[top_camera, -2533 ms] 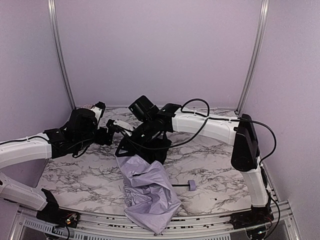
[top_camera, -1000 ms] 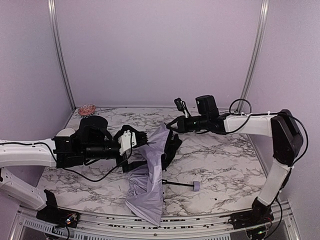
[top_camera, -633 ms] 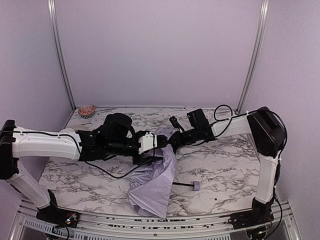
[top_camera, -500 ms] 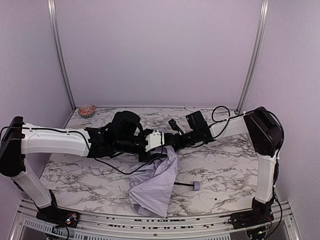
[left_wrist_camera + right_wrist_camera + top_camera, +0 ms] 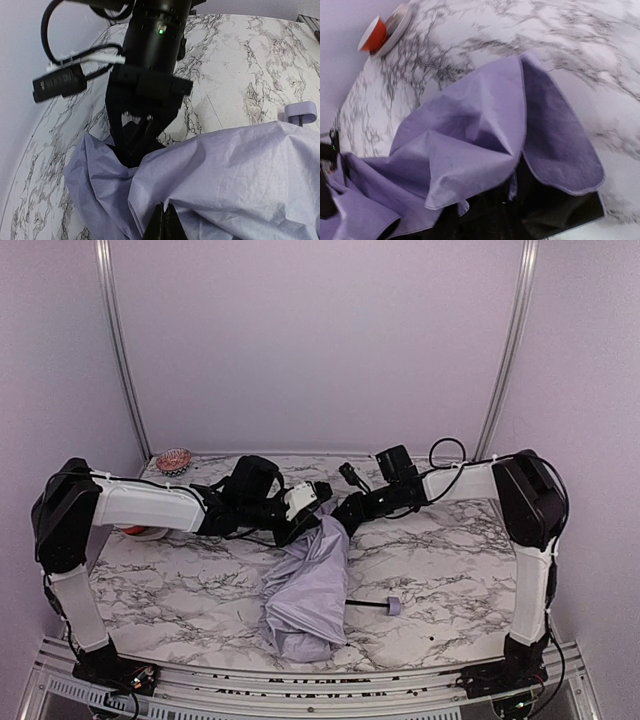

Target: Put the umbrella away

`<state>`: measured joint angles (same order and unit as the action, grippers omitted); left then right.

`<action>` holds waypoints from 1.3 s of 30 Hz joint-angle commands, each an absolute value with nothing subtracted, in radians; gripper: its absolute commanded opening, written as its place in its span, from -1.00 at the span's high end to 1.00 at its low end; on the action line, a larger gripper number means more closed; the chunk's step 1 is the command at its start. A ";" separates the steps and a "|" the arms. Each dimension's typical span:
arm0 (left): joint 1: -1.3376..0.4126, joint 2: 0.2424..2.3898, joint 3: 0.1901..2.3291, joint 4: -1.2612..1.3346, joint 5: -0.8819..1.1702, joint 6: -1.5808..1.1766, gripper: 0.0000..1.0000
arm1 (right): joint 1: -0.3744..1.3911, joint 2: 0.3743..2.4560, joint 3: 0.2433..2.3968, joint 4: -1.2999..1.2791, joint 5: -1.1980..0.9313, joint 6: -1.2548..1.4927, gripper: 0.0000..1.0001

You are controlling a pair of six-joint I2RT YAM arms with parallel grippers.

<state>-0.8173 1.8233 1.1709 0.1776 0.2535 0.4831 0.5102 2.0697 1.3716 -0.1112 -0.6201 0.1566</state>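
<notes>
The umbrella (image 5: 305, 585) lies collapsed on the marble table, a heap of pale lavender fabric with black lining at its top. Its thin black shaft leads right to the small lavender handle (image 5: 393, 606), which also shows in the left wrist view (image 5: 300, 110). My left gripper (image 5: 322, 492) is at the heap's top, shut, with a fold of fabric (image 5: 220, 165) pinched at its tips (image 5: 164, 222). My right gripper (image 5: 345, 518) faces it from the right, its tips sunk in the black lining (image 5: 134, 150). Fabric (image 5: 470, 135) fills the right wrist view and hides those jaws.
A small red patterned bowl (image 5: 174, 457) stands at the back left corner. A red and white object (image 5: 143, 532) sits under my left arm (image 5: 150, 505), and shows far off in the right wrist view (image 5: 374, 34). Metal rails (image 5: 300, 695) run along the near edge.
My left arm reached in to the heap's top and its gripper went from open to shut on the fabric. The right arm drew well back, and the fabric dropped lower and narrower.
</notes>
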 commanded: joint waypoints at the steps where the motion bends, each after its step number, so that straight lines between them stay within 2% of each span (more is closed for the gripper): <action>1: -0.791 1.884 1.176 0.262 0.226 0.361 1.00 | 0.445 1.884 1.340 -0.159 -0.565 0.138 0.21; 3: -0.788 1.899 1.171 0.294 0.206 0.337 1.00 | 0.445 1.813 1.296 -0.205 -0.514 0.121 -0.05; 5: -0.786 1.916 1.174 0.318 0.182 0.318 1.00 | 0.448 1.729 1.222 -0.202 -0.536 0.134 -0.16; 8: -0.780 1.940 1.190 0.332 0.160 0.292 1.00 | 0.458 1.647 1.099 -0.127 -0.703 0.197 -0.45; 11: -0.775 1.952 1.198 0.340 0.155 0.278 1.00 | 0.518 1.656 1.061 -0.135 -0.902 0.194 -0.82; 14: -0.771 1.959 1.199 0.344 0.123 0.264 1.00 | 0.599 1.669 1.068 -0.234 -0.885 0.104 -0.84; 17: -0.763 1.969 1.198 0.349 0.095 0.246 1.00 | 0.631 1.689 1.048 -0.224 -0.950 0.093 -0.83; 20: -0.761 1.975 1.195 0.355 0.090 0.238 1.00 | 0.654 1.711 1.025 -0.152 -1.040 0.120 -0.65; 21: -0.761 1.977 1.195 0.357 0.081 0.235 1.00 | 0.664 1.725 1.033 -0.148 -1.064 0.119 -0.45; 22: -0.760 1.980 1.195 0.359 0.073 0.233 1.00 | 0.671 1.738 1.045 -0.145 -1.076 0.118 -0.10; 24: -0.759 1.981 1.195 0.360 0.056 0.229 1.00 | 0.675 1.756 1.058 -0.119 -1.083 0.138 0.79; 25: -0.758 1.979 1.195 0.362 0.044 0.226 1.00 | 0.671 1.755 1.059 -0.102 -1.072 0.148 1.00; 27: -0.754 1.963 1.186 0.367 0.026 0.220 1.00 | 0.660 1.752 1.063 -0.089 -1.055 0.158 1.00; 28: -0.751 1.949 1.179 0.373 0.015 0.223 0.78 | 0.649 1.752 1.065 -0.081 -1.052 0.171 1.00; 30: -0.746 1.909 1.155 0.397 -0.043 0.238 -0.34 | 0.631 1.752 1.057 -0.044 -1.063 0.210 1.00; 31: -0.744 1.883 1.137 0.413 -0.093 0.256 -0.74 | 0.625 1.752 1.055 -0.033 -1.069 0.227 1.00; 32: -0.742 1.849 1.116 0.444 -0.143 0.273 -0.93 | 0.622 1.752 1.057 -0.036 -1.068 0.226 1.00; 35: -0.725 1.726 1.055 0.484 -0.247 0.328 -0.98 | 0.621 1.745 1.070 -0.055 -1.060 0.213 1.00; 39: -0.729 1.528 0.965 0.479 -0.186 0.372 -0.98 | 0.608 1.726 1.081 -0.062 -1.034 0.219 1.00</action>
<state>-0.7288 1.7203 1.0218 0.4065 -0.1646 0.3092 0.6224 1.7557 1.0344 -0.0822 -1.0458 0.2031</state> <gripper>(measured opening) 0.989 0.005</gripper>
